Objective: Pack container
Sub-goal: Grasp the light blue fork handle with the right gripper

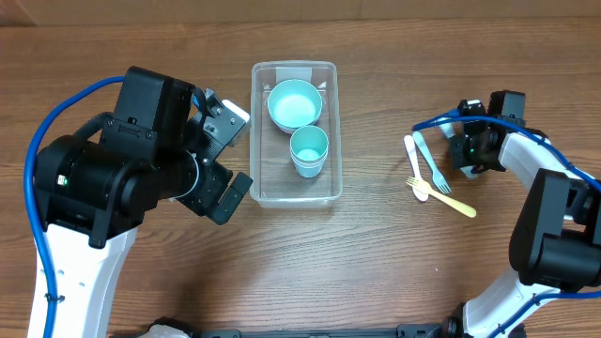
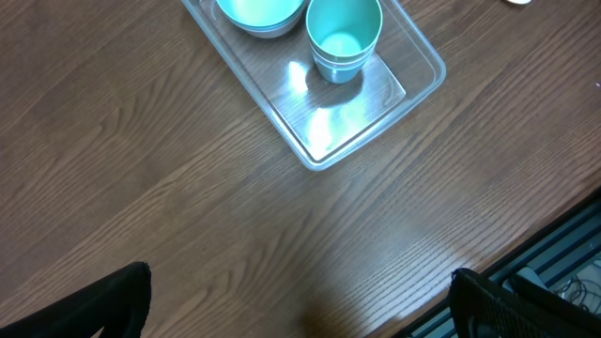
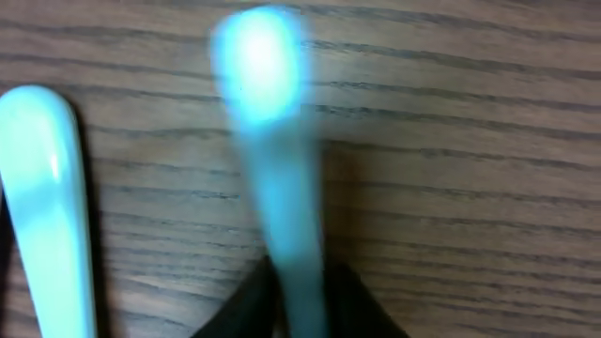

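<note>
Packing the container, lying mid-tabletop and holding a teal bowl at its far end and a teal cup nearer. Hovering the left pincer just left of it, spread wide, gripping nothing. Working on the cutlery at right: clamping the blue utensil in the right pincer, beside the white utensil and yellow fork. Next, probably carrying it left and releasing over the container's bare near end.

**Black, white and blue**

The left arm and right arm have boxy black joints on white lower links. A blue cable loops along each. The left gripper has black fingers.
</note>
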Controlling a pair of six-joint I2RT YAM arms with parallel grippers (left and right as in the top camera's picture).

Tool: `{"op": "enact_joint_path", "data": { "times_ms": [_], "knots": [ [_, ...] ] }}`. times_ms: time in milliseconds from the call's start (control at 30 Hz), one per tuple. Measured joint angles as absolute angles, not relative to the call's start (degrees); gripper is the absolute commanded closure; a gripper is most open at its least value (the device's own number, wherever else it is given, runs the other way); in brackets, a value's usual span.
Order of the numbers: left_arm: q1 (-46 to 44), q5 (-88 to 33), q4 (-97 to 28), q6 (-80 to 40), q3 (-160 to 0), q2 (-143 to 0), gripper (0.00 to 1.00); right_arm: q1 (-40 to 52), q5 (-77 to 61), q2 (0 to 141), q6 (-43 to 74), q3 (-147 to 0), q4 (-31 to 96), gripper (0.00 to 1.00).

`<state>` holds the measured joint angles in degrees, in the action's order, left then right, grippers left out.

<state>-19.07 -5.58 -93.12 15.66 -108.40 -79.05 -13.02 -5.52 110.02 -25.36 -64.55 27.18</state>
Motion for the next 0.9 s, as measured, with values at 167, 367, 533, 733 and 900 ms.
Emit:
{"op": "enact_joint_path", "data": {
  "times_ms": [167,367,533,733,900],
  "knots": [
    [-19.1,-5.6,-93.1,15.7,-108.4,-79.0,0.00,-13.0,-5.3,110.0,-24.0,-64.6,27.0,0.96],
    [-19.1,-5.6,-93.1,15.7,-108.4,-79.0,0.00,-13.0,-5.3,110.4,-20.5,-65.0,26.0,0.96],
    [-19.1,-5.6,-93.1,15.7,-108.4,-79.0,0.00,-13.0,-5.1,110.9,-13.7,-70.7,31.0,0.96],
    [-19.1,-5.6,-93.1,15.7,-108.4,-79.0,0.00,-7.3,-7.0,98.0,-10.9,-81.8,43.7,0.96],
    [-19.1,-5.6,-93.1,15.7,-108.4,-79.0,0.00,6.1,-16.0,82.0,-16.5,-83.1,51.9,0.96]
  ]
}}
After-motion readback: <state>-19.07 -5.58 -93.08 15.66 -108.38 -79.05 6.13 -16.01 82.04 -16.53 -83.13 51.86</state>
